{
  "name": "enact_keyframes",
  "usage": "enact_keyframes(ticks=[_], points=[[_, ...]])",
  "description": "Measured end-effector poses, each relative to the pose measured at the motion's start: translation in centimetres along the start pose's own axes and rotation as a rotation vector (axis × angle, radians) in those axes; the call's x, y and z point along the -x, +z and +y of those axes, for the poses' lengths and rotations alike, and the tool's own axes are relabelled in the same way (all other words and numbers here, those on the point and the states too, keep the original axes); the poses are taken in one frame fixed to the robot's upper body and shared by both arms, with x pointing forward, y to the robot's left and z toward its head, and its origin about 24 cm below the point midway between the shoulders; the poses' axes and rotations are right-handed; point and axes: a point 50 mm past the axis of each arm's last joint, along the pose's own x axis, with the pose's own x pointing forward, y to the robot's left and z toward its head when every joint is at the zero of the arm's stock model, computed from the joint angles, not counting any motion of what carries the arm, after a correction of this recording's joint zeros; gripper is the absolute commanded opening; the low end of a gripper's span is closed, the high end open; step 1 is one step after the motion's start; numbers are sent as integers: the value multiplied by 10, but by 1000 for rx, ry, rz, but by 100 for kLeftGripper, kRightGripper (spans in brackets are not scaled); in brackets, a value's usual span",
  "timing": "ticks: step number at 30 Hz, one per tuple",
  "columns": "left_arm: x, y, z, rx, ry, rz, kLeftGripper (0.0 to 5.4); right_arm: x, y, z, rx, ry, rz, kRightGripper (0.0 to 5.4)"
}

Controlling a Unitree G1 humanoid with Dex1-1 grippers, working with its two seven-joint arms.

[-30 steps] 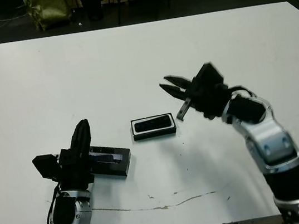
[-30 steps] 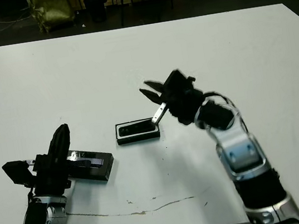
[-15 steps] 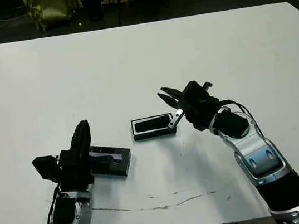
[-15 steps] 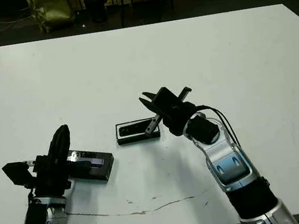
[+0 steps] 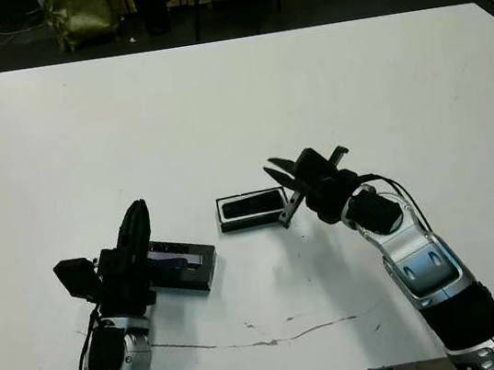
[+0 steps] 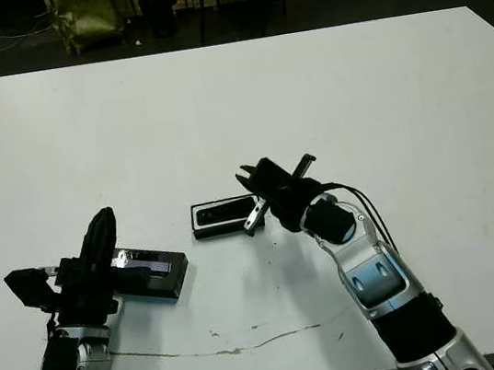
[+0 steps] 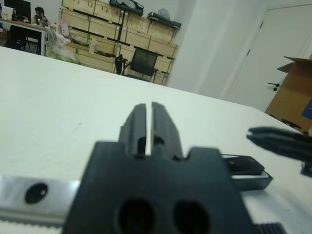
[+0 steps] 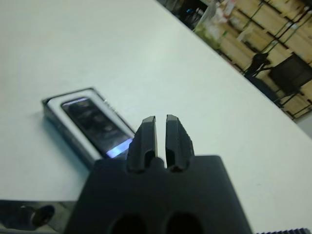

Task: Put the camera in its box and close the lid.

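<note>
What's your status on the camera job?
Left gripper shut, empty, beside flat black strip-marked lid. Right gripper shut, empty, at white-lined black box. Slim black camera seated inside; lid off. Nothing blocking.

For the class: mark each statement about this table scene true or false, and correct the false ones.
1. The slim black bar camera lies inside the shallow white-lined black box. True.
2. The flat black lid with the shiny strip covers the box. False: it lies on the table apart from the box, towards the robot's left.
3. The right gripper is near the box's right end. True.
4. The left gripper holds the camera. False: the camera is in the box, away from that gripper, which is by the lid.
</note>
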Motion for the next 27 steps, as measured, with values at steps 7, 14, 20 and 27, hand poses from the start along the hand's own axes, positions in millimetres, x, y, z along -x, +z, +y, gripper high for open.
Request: enact_keyframes(ticks=[7, 14, 20, 27], points=[[0, -1, 0, 5, 0, 1, 0, 7, -12, 21, -18, 54, 34, 1], [1, -2, 0, 9, -7, 6, 0, 10, -14, 23, -6, 55, 54, 1], [1, -2, 0, 11, -5, 7, 0, 10, -15, 23, -5, 53, 71, 1], [1, -2, 0, 12, -5, 7, 0, 11, -14, 20, -17, 44, 66, 1]])
